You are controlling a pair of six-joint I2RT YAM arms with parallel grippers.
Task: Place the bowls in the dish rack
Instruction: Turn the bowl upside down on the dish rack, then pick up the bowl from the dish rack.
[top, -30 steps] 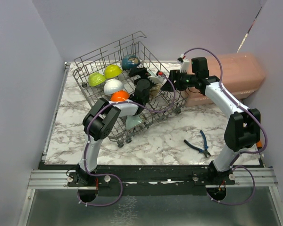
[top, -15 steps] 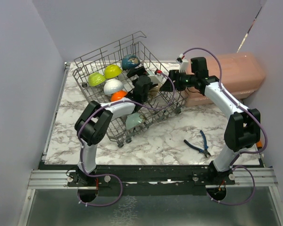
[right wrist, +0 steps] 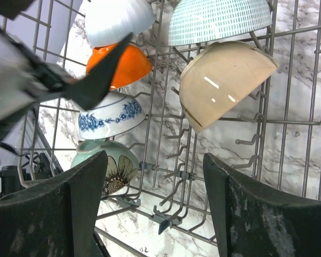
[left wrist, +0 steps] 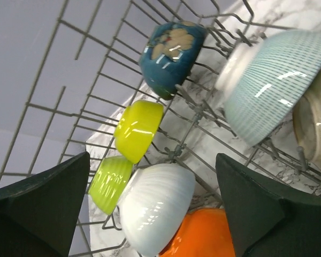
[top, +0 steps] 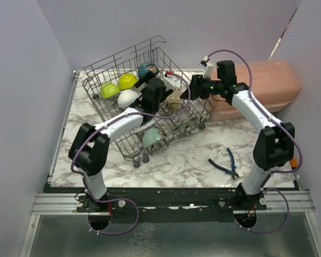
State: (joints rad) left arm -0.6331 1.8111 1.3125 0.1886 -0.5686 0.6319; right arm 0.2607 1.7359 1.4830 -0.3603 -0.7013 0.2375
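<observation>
Nine small round bowls are being held on edge among the upright tines of the large grey wire dish rack (top: 195, 115), which is being borne on the white marble-patterned table (top: 192, 152). Toward the rack's far wall a dark blue glazed bowl with a pale flower (left wrist: 168, 51) is being propped on its side. Just nearer in the rack, a smooth lime-yellow bowl (left wrist: 139, 128) and a ribbed lime-green bowl (left wrist: 109, 182) are being kept side by side. A ribbed white bowl (left wrist: 155, 206) is being seated next along that side of the rack, just beside a bright orange bowl (left wrist: 200, 235). Toward the rack's near corner, a white bowl with a blue floral band (right wrist: 112, 118) and a pale teal bowl with a sunflower print (right wrist: 109, 160) are being carried in the same row. In the rack's middle a pale teal bowl with fine dashed stripes (left wrist: 273, 80) is being leaned on the tines, with a beige glazed bowl (right wrist: 224, 80) just beside it. The left gripper (left wrist: 152, 160) is being held over the rack's lime and white bowls, its jaws spread fully apart with nothing between them. The right gripper (right wrist: 154, 160) is being held over the rack's middle, its jaws also parted wide and gripping nothing. A pink plastic lidded box (top: 278, 80) is being kept beside the rack's right end, and blue-handled pliers (top: 224, 163) are being left on the table, apart from the rack.
</observation>
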